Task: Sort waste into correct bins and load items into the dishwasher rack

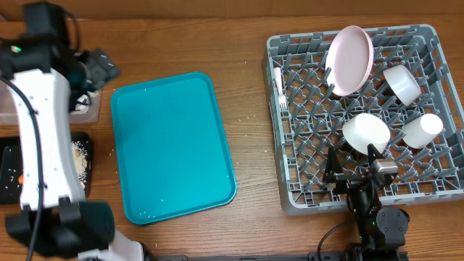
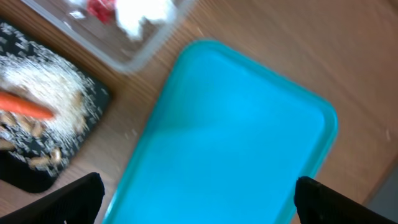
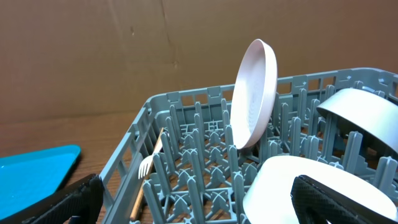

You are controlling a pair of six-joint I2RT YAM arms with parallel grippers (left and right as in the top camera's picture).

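The grey dishwasher rack (image 1: pixel 290 167) at the right holds the pink plate (image 1: pixel 350 59) on edge, two white bowls (image 1: pixel 402 82) (image 1: pixel 366 133), a white cup (image 1: pixel 423 130) and the white fork (image 1: pixel 279 87). My right gripper (image 1: pixel 353 165) hovers open over the rack's near side, with the near bowl (image 3: pixel 292 180) below its right finger. My left gripper (image 2: pixel 199 205) hangs open and empty above the teal tray (image 2: pixel 236 137). The clear tub (image 2: pixel 137 56) holds a red wrapper (image 2: pixel 99 9) and a white napkin (image 2: pixel 143 12). On the black tray (image 2: pixel 31 180) lie a carrot (image 2: pixel 25 106), rice (image 2: pixel 43 84) and nuts (image 2: pixel 37 158).
The teal serving tray (image 1: pixel 170 145) lies bare in the middle of the wooden table. My left arm (image 1: pixel 40 130) covers most of the clear tub (image 1: pixel 90 109) and the black tray (image 1: pixel 81 163) at the left edge. A brown wall stands behind the rack.
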